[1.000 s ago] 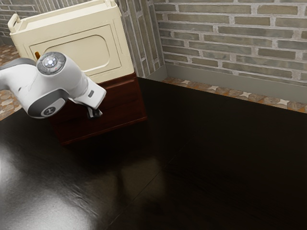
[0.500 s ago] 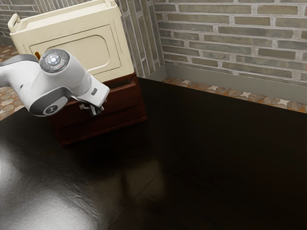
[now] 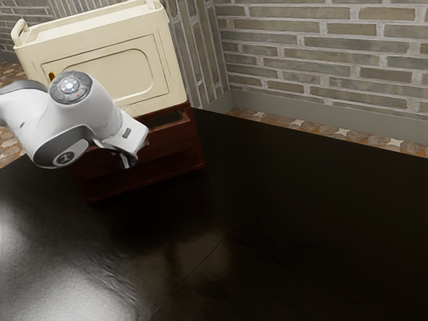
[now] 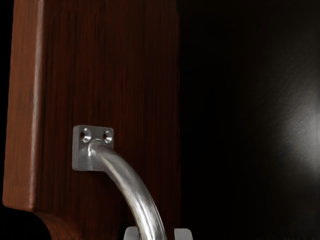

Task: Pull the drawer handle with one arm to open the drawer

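"Fingers [image 4: 183,234] first: how are they set?"

"Narrowly apart, with the curved metal handle [image 4: 131,187] passed between their tips. Whether it is gripped from both sides cannot be told."

"And where is the handle fixed?"

"On the wooden drawer front [image 4: 120,65], by a square metal plate [image 4: 94,157] in which two round screw holes are seen. From that plate the polished bar is bent out toward the hand. Its other end is cut off from sight."

"Is the drawer open?"

"Yes, partly. In the exterior view, the upper drawer [image 3: 174,142] is set forward of the dark red wooden cabinet [image 3: 150,175], and a dark hollow is shown behind its front. The gripper [image 3: 129,162] is held close against that front, under the white arm [image 3: 73,124] that is extended from the exterior view's left."

"What else is shown there?"

"On the cabinet, a cream box [image 3: 114,77] with raised end handles is stood. The cabinet itself is set on a glossy black table [image 3: 301,227], by which pale light is reflected at the near left. Behind, a grey-brown brick wall [image 3: 321,50] is seen, with a patterned stone floor [image 3: 307,127] at its foot."
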